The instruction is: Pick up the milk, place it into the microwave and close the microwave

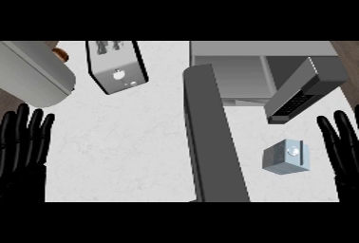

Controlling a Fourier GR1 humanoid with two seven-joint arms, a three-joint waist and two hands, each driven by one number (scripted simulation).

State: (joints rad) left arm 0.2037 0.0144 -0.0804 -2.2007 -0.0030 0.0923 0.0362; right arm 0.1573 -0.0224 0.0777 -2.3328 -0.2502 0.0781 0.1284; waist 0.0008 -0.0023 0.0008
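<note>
The milk is a small grey-blue carton with a round cap on top, standing on the white counter at the right. The microwave lies at the top right, with its cavity open. Its dark door swings out toward me down the middle of the view, left of the milk. My right hand shows at the right edge, open with fingers up, just right of the milk and apart from it. At the left edge my left hand rests open, fingers up.
A silver toaster-like appliance stands at the top centre-left. A large grey rounded vessel fills the top left corner. The microwave's keypad panel juts out above the milk.
</note>
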